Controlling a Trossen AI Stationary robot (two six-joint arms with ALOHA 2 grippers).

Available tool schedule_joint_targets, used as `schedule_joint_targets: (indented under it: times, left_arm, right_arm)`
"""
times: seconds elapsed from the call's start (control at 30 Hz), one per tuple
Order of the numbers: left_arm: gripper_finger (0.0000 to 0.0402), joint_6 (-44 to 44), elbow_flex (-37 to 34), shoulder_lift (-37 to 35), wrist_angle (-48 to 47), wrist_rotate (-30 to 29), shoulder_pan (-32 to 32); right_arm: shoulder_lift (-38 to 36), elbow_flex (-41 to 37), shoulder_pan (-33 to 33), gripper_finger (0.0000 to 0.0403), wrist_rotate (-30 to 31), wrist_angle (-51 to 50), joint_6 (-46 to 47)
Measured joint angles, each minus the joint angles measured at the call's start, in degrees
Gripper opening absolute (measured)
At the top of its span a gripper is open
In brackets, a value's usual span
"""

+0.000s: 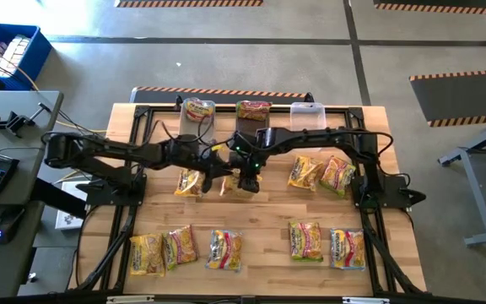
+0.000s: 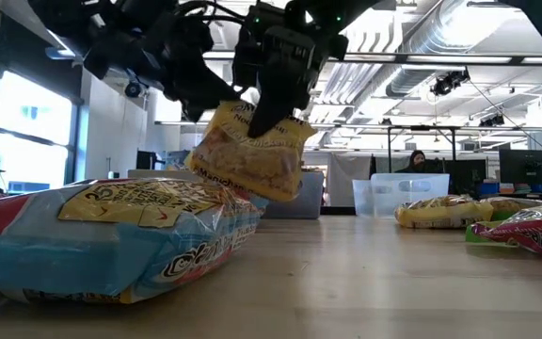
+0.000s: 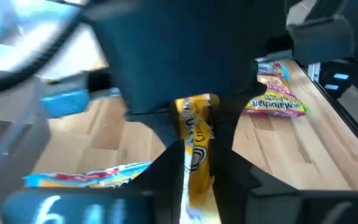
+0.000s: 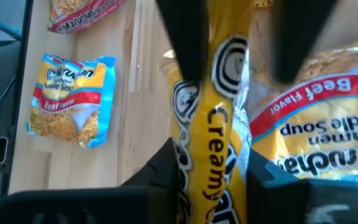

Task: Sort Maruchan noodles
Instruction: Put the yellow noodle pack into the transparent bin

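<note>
One yellow Maruchan packet (image 2: 252, 155) hangs on edge above the table's middle, between both grippers. My right gripper (image 1: 247, 180) comes down on it from the right and is part open around it. My left gripper (image 1: 224, 176) reaches in from the left. Its fingers stand on either side of the packet's other end. Another packet (image 1: 189, 181) lies flat on the table under the left arm. Several more lie along the near edge and at the right. My right gripper has the packet's two flat faces (image 4: 219, 155) between its two fingers, slanting down from above. The fingers are near the packet's upper edge (image 2: 269, 118). The packet is lifted clear of the table, standing on edge and tilted. My left gripper has one finger (image 4: 182, 43) close against the packet's face; I cannot tell whether it touches.
Three tubs (image 1: 199, 110) (image 1: 253, 110) (image 1: 308, 112) stand at the far edge, and two of them hold packets. Packets lie at the near left (image 1: 163, 249), the near middle (image 1: 224, 251), the near right (image 1: 327, 245) and the right (image 1: 321, 173). Bare wood lies between these groups.
</note>
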Motion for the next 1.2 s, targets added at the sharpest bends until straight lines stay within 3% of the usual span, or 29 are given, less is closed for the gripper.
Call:
schedule_joint_targets:
  times: [0.17,0.33,0.5,0.67,0.93,1.2]
  left_arm:
    - [0.0099,0.42,-5.06,-7.14,3.67,-0.67,1.38]
    - [0.0096,-2.35,-14.61,-12.15,16.96,-0.91,2.11]
    - [0.0087,-5.76,-21.67,-13.43,25.95,-1.19,3.00]
    - [0.0081,-7.64,-24.35,-13.38,28.06,-2.97,3.64]
    - [0.0081,-8.50,-24.49,-13.36,27.92,-3.05,3.60]
    - [0.0078,-8.55,-24.49,-13.36,27.85,-3.68,3.60]
  right_arm:
    - [-2.21,3.25,-0.19,0.0086,6.22,-7.11,-4.56]
    - [-6.26,7.22,-2.74,0.0081,14.86,-17.69,-12.08]
    - [-10.77,9.38,-9.32,0.0077,28.08,-27.91,-20.03]
    - [-14.36,9.45,-19.06,0.0077,35.91,-33.25,-28.81]
    - [-14.53,5.62,-34.38,0.0077,35.41,-30.97,-40.29]
    - [-14.49,-6.94,-41.48,0.0076,34.04,-18.00,-47.21]
